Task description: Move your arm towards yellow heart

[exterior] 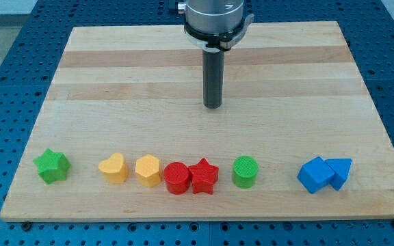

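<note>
Eight blocks line the board (pixel 115 75) near the view's bottom edge. Yellow heart (pixel 114 167) second from the view's left, just beside yellow hexagon (pixel 148 170), green star (pixel 52 166) further left. My tip (pixel 213 106) bare, touching nothing, well apart from heart: up and to the view's right of it, above red star (pixel 204 176)

Single camera — set high beyond the view's bottom edge of the wooden board (pixel 115 82), facing down and across it, whole board framed.
</note>
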`<move>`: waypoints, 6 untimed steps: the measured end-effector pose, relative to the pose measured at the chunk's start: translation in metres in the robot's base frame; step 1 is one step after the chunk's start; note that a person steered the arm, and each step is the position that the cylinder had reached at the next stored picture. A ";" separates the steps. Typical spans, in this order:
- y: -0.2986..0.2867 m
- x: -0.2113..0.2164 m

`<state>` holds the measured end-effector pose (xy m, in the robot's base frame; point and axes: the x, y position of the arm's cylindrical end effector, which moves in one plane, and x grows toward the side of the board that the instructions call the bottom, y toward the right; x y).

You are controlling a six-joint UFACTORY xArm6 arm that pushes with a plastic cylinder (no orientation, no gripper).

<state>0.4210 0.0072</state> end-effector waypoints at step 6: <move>-0.163 0.079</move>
